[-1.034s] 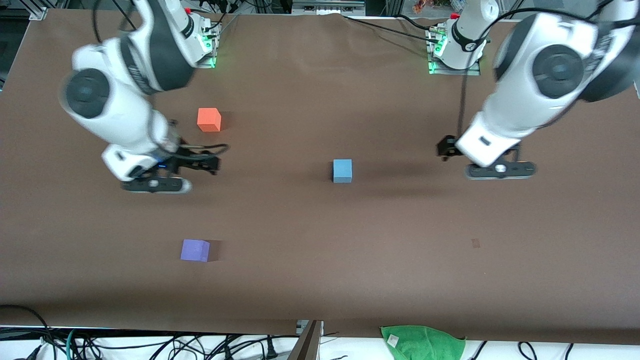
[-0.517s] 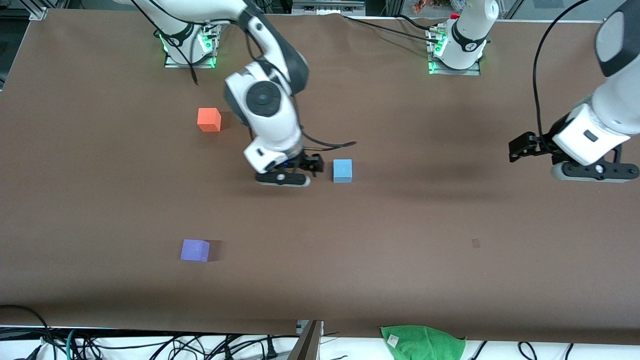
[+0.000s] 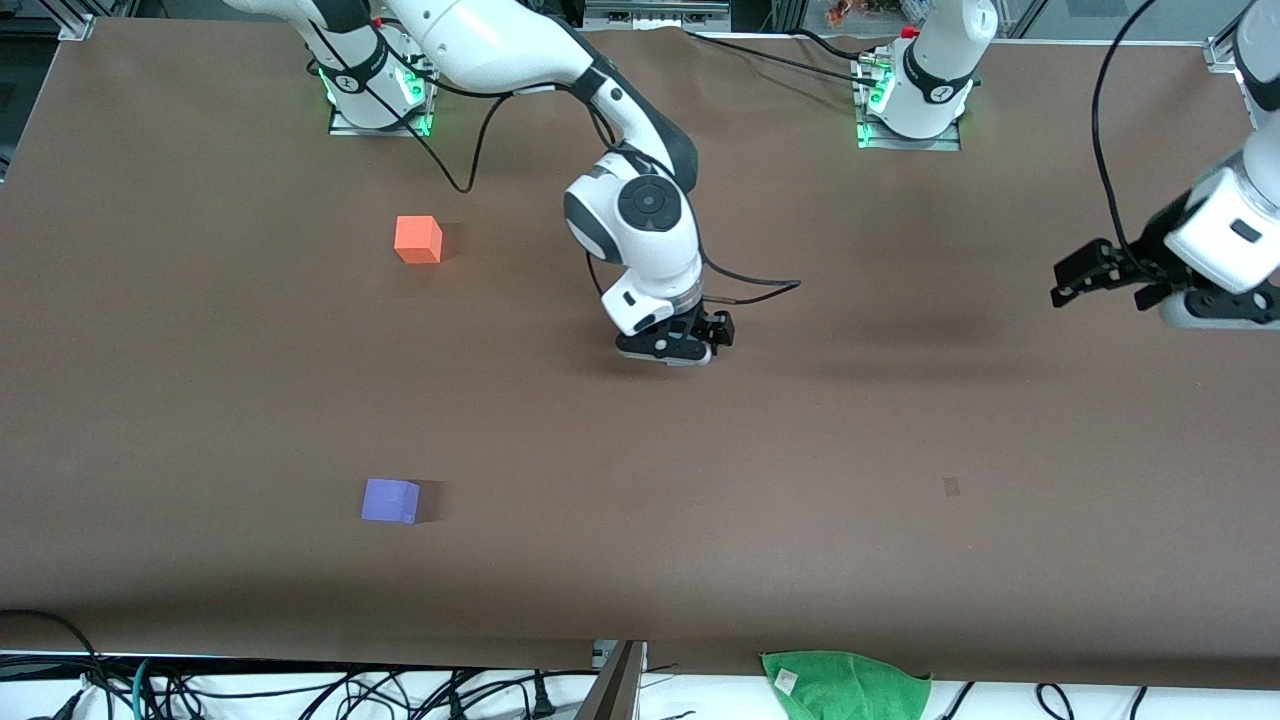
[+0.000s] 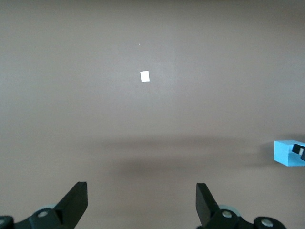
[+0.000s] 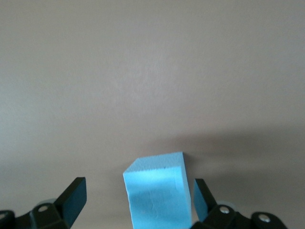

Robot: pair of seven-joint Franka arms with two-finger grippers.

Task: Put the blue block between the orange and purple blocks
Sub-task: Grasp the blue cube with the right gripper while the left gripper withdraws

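The right gripper (image 3: 678,352) hangs over the blue block (image 5: 157,193) at table centre, fingers spread astride it; centre it, descend squarely, then close. One orange block (image 3: 417,240) lies at eleven o'clock, one purple block (image 3: 390,500) at seven. The left gripper (image 3: 1215,310) waits, spread.

Brown tabletop (image 3: 900,450) had the orange block (image 3: 417,240), purple block (image 3: 390,500) and blue block (image 5: 157,195) sitting on it, all well apart.
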